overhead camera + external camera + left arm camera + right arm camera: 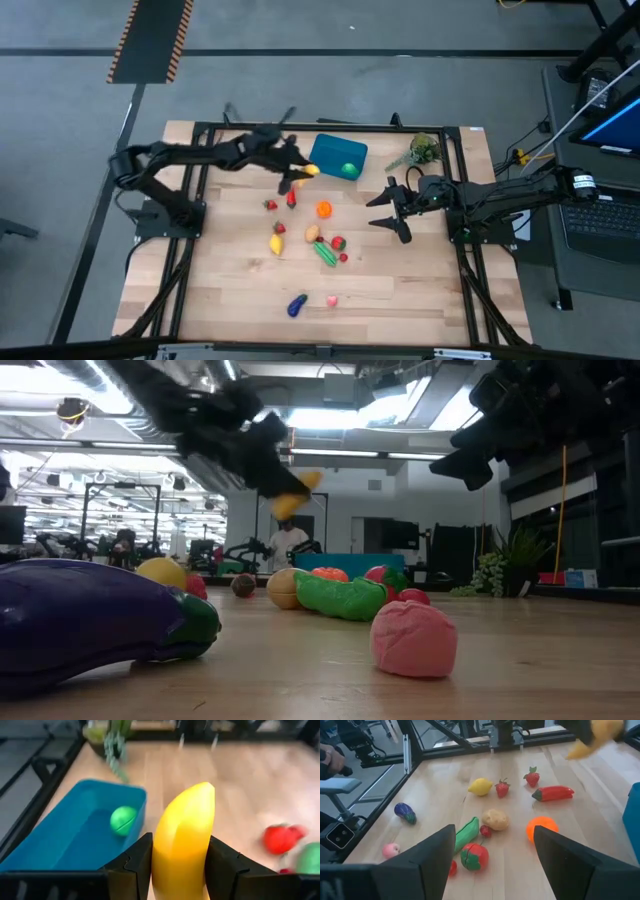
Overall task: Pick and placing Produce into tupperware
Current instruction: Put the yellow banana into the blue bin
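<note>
The left tool (181,870) grips a yellow banana (184,840) between its two dark fingers and holds it in the air just beside the near corner of the blue tub (338,155). In the low view the banana (293,495) hangs well above the surface (400,285). One green ball (122,819) already lies inside the tub (60,845), near its front wall.

The right tool (392,210) hovers on the other side of the tub, above bare wood, with its fingers spread wide and nothing between them. A leafy green sprig (420,152) lies just beside the tub, toward the right arm.

The rest of the produce sits on the surface in front of the tub. Nearest it are a red pepper (553,793) and a strawberry (532,776), with an orange (541,829) close by. Farther from the tub lie a lemon (480,786), a second strawberry (502,788), a tan potato (494,819), a green pea pod (467,834) and a tomato (474,856). Farthest from the tub, well apart from the others, rest a purple eggplant (405,812) and a pink peach (391,850).
</note>
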Robot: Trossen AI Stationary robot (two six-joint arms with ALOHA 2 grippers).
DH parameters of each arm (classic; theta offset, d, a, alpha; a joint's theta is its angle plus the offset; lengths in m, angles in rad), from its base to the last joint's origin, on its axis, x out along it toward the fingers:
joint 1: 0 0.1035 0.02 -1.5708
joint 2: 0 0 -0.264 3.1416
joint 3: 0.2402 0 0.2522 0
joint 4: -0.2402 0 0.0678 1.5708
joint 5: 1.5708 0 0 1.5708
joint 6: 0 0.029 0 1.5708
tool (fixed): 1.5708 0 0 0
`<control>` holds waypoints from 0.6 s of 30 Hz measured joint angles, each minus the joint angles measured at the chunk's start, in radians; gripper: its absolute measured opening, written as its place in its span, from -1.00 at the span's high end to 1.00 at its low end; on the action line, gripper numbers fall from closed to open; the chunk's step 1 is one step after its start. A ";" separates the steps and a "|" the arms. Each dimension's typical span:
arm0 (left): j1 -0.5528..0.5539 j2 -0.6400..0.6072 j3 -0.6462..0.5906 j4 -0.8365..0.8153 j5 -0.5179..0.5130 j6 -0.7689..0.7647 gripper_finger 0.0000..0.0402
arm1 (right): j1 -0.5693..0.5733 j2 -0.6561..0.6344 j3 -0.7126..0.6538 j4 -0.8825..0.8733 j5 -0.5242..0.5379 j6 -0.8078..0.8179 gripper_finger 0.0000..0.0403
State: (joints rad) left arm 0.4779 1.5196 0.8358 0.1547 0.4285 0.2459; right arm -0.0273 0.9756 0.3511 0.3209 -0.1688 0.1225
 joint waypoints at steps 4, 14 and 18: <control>-0.012 0.116 0.160 -0.160 -0.057 0.089 0.35 | 0.000 0.000 0.000 -0.002 0.000 0.000 -0.35; -0.006 0.280 0.482 -0.424 -0.116 0.233 0.35 | 0.000 0.000 0.000 -0.004 0.000 0.000 -0.35; 0.004 0.360 0.603 -0.529 -0.121 0.265 0.35 | 0.000 0.000 0.000 -0.005 0.000 0.000 -0.35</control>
State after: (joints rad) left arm 0.4815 1.8798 1.4387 -0.3746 0.3071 0.5109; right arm -0.0273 0.9756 0.3511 0.3161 -0.1684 0.1223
